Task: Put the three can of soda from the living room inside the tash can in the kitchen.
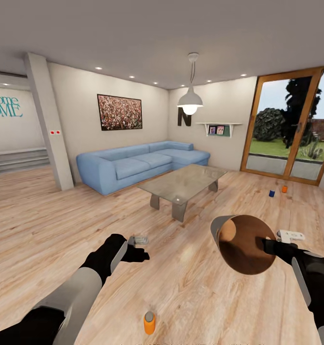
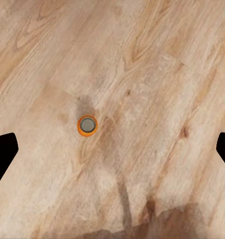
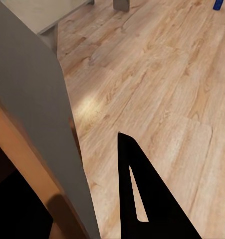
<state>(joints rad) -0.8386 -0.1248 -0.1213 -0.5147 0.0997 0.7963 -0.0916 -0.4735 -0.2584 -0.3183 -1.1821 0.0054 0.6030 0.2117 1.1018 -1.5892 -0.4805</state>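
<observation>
Room: living room, wood floor (image 1: 47,215), blue sofa (image 1: 138,165).
Left pincer (image 1: 140,247): spread above orange can (image 1: 149,323).
Right pincer (image 1: 270,242): pinching trash can (image 1: 243,244) rim.

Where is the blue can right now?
Head view: the blue can stands on the wood floor at far right, beside an orange can, near the glass door.

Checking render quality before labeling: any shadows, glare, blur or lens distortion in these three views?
Head view: wide-angle stretch at the edges, pendant lamp lit, glass coffee table faintly reflective, all sharp. Left wrist view: soft dark shadow streaks on the floor by the orange can, no blur. Right wrist view: pale sheen patch on the planks, trash can wall close and slightly soft.
</observation>
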